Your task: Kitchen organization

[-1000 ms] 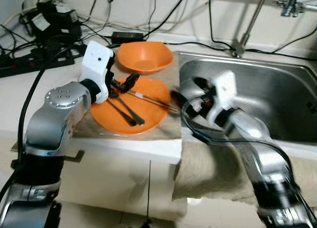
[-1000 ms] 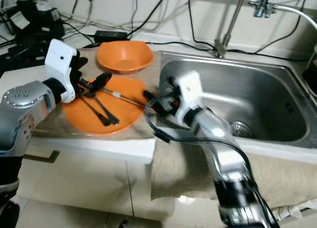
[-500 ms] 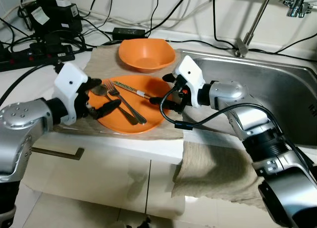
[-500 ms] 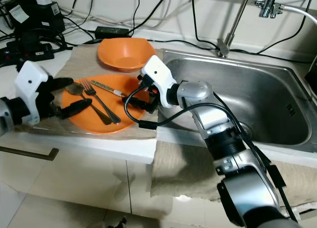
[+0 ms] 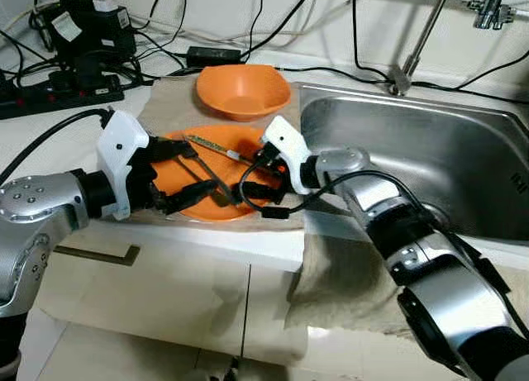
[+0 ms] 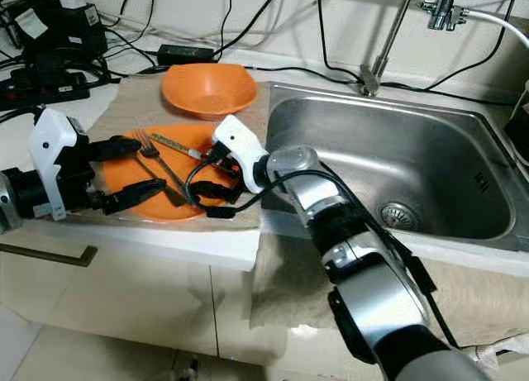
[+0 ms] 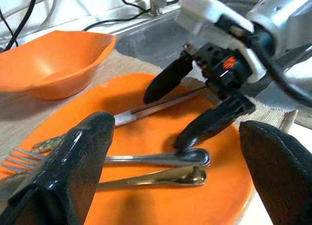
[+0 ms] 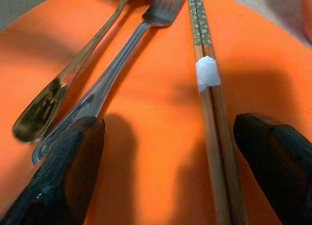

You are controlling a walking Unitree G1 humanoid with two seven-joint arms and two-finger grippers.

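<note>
1. An orange plate (image 5: 240,206) is lying on a beige cloth (image 5: 165,100) on the white desk (image 5: 50,141), just left of the steel sink (image 6: 413,150).
2. A pair of wooden chopsticks (image 8: 210,112), bound with a white band, is lying on the plate toward its far right side, with the patterned tips pointing far-left.
3. A silver fork (image 8: 122,64) and a gold-toned spoon (image 8: 53,93) are lying side by side on the plate, to the left of the chopsticks.
4. The right end effector (image 5: 266,173) is reaching in from the sink side and hovering over the right part of the plate, its two black fingers (image 8: 63,156) spread apart and straddling the near end of the chopsticks without clamping them.
5. The left end effector (image 5: 180,174) is hanging over the left part of the plate, its fingers (image 7: 73,161) also spread wide and gripping nothing, with the cutlery handles between them in the left wrist view.
6. An orange bowl (image 5: 243,90) is sitting upright on the cloth just beyond the plate.
7. Black cables and a power strip (image 5: 58,96) are lying at the far left of the desk, and a faucet pipe (image 6: 388,34) is rising behind the sink.
</note>
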